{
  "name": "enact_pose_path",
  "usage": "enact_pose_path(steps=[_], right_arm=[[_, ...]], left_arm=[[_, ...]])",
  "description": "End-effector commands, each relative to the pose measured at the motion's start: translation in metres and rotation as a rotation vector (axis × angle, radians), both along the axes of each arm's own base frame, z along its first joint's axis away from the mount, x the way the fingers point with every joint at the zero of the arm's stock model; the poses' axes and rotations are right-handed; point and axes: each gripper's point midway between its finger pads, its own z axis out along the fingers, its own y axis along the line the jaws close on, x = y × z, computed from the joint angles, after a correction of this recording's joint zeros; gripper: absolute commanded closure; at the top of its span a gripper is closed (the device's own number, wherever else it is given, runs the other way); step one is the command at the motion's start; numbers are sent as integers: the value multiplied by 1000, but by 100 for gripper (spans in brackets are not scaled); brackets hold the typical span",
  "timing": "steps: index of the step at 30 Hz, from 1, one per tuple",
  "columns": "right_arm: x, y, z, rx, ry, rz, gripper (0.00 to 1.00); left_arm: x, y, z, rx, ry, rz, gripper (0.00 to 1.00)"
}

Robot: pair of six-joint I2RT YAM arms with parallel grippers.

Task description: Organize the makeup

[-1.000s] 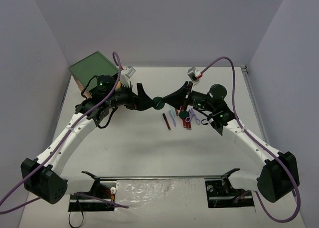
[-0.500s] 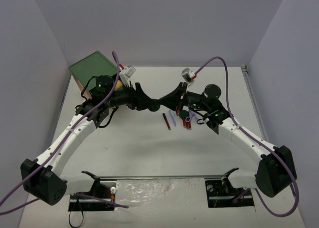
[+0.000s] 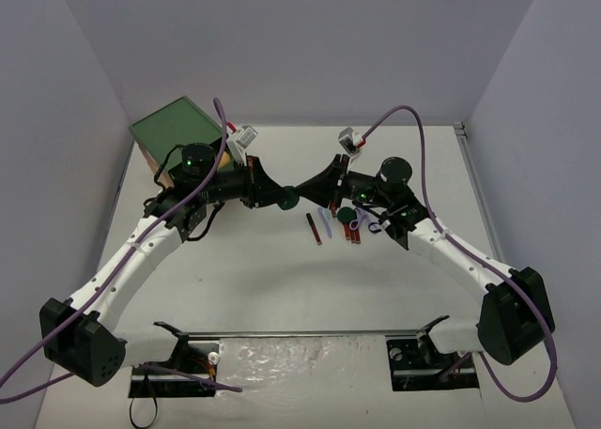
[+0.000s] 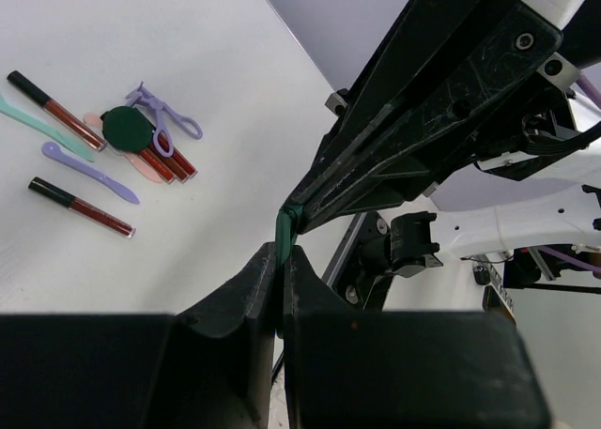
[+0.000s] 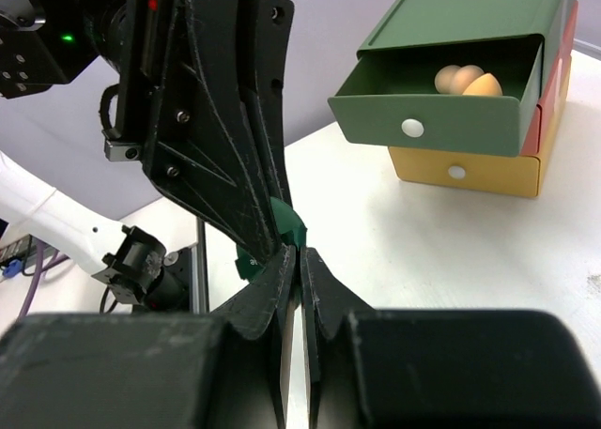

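Above the middle of the table both grippers meet on one dark green round piece (image 3: 288, 199). My left gripper (image 3: 280, 197) is shut on its edge (image 4: 281, 230), and my right gripper (image 3: 302, 192) is shut on the opposite side (image 5: 287, 226). The remaining makeup lies on the table below: another dark green round piece (image 4: 127, 129), dark-red sticks (image 4: 80, 206), a purple tool (image 4: 89, 170), a teal tool (image 4: 38, 124) and a purple looped tool (image 4: 165, 124). Tan sponges (image 5: 460, 79) sit in the open green drawer (image 5: 441, 119).
The green-topped drawer box (image 3: 178, 129) stands at the back left, with its top drawer pulled out and a yellow drawer (image 5: 470, 171) below it. The loose items are clustered right of centre (image 3: 343, 222). Purple cables arch over both arms.
My left gripper has closed from wide open onto the green piece that the right gripper holds. My right arm has shifted slightly left.
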Motion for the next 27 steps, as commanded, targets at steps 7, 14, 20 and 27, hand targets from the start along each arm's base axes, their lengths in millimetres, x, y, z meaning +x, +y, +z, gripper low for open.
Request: enact_pose_path(steps=[7,14,20,27], right_arm=[[11,-3,38,-14,-146,-47,27],[26,-41,31,-145,-161,-259,0],[43,-74,6,-251,-102,-475,0],[54,-100,-16,-311,-52,-628,0]], left_arm=[[13,17,28,76,-173,80,100],[75,113,7,532,-188,530,100],[114,186,14,834,-214,770,100],[142,218,-11,1024,-160,831,94]])
